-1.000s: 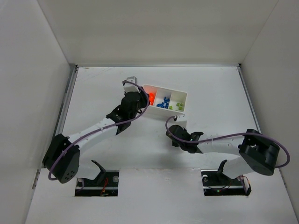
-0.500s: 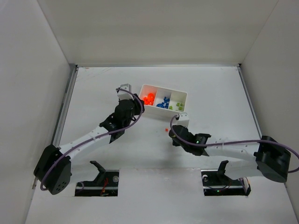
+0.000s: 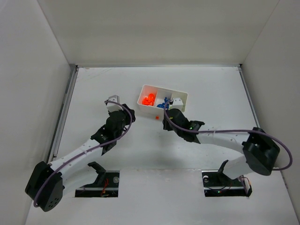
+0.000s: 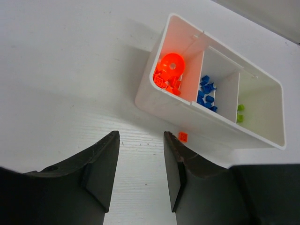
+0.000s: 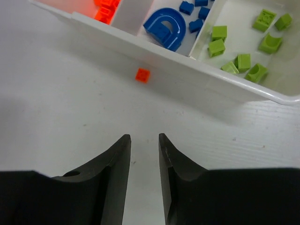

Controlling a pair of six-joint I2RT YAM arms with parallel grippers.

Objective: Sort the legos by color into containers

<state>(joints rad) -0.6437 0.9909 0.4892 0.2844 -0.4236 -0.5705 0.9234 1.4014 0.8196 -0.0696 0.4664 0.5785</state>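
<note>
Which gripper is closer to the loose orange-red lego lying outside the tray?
Right. The right gripper sits just short of the orange-red lego, lined up with it; the left gripper is farther off, to the lego's left.

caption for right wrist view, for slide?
Right gripper, open, faces one stray orange-red lego on the table beside the tray holding blue legos and yellow-green legos.

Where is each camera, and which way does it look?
Top external: high behind the robot, looking down at the table; shows both arms, left tool and right tool.
Left wrist: on the left arm, looking past its own fingers at the tray.
Right wrist: on the right arm, looking past its fingers at the tray's wall.
All three share the tray and one loose orange lego beside it.
</note>
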